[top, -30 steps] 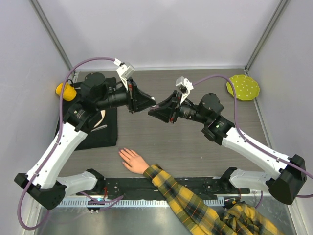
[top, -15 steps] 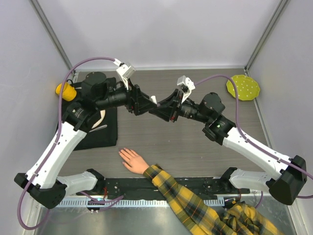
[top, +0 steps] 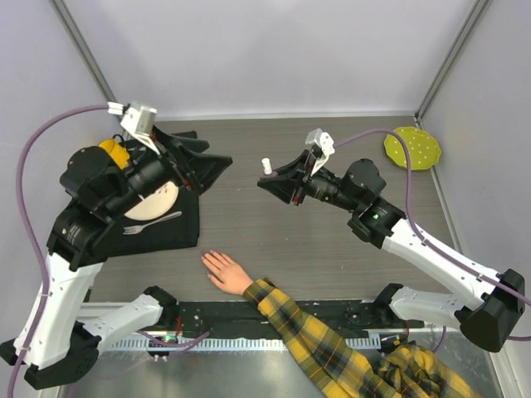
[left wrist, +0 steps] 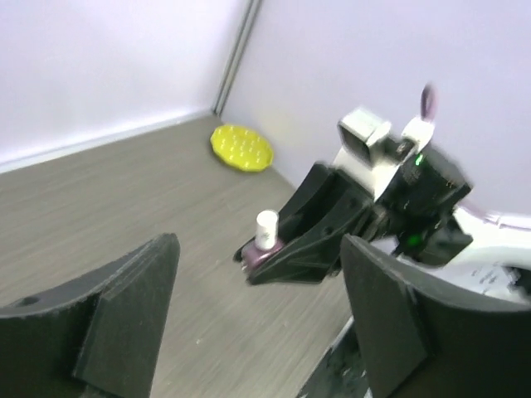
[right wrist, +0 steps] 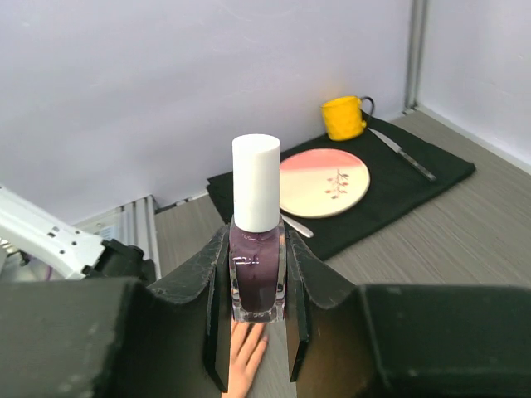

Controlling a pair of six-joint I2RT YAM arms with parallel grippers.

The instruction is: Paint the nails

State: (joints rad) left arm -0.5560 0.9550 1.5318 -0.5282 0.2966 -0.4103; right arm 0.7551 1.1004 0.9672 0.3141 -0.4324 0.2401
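Observation:
A small dark purple nail-polish bottle (right wrist: 256, 265) with a white cap (right wrist: 255, 182) stands upright between the fingers of my right gripper (right wrist: 256, 249), which is shut on it above the table middle (top: 267, 177). My left gripper (top: 214, 157) hangs open and empty off to the left, well apart from the bottle (left wrist: 264, 242), which it faces between its fingers (left wrist: 124, 307). The pale hand (top: 224, 270) with a yellow-black plaid sleeve (top: 332, 348) lies flat near the front edge. Its nails are tiny; one nail (right wrist: 264, 337) shows just under the bottle.
At the left lies a black mat (top: 182, 228) with a pink-and-cream plate (right wrist: 323, 184), a fork (top: 153, 222), a knife (right wrist: 398, 153) and a yellow cup (right wrist: 344, 117). A yellow dotted disc (top: 412, 148) sits at the back right.
My left gripper has opened, let go of the bottle's cap and swung back to the left over the mat. The right gripper keeps the capped bottle in about the same place.

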